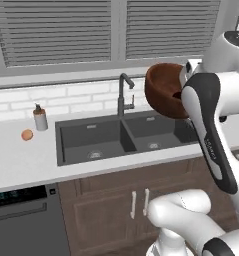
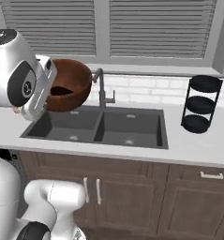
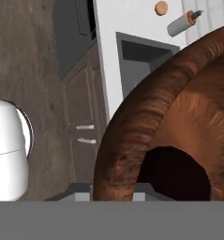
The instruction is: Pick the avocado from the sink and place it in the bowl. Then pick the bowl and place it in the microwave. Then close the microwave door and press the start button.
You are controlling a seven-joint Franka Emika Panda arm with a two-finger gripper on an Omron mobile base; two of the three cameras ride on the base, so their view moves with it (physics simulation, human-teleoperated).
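Bowl [image 1: 163,90], a deep round reddish-brown wooden-looking vessel, hangs in the air above the right basin of the dark grey rectangular double-basin sink [image 1: 122,136], tilted on its side so its hollow faces away from the window; the white arm carries it at its rim, and the gripper's own fingers are hidden behind the wrist and the bowl, so I cannot tell how far they stand apart. In the hand view the bowl's thick rim [image 3: 146,126] curves close across the lens, and a dark rounded shape [image 3: 176,173] lies low inside the hollow; whether that is the avocado I cannot tell. The tall black curved faucet [image 1: 124,95] rises at the sink's back edge, just left of the bowl. On the pale counter [image 1: 21,160], a black three-tier round stand [image 2: 201,104] sits near the sink's right edge, and a small grey soap dispenser [image 1: 39,118] stands near its left edge, with a round orange fruit [image 1: 27,134] just beside it.
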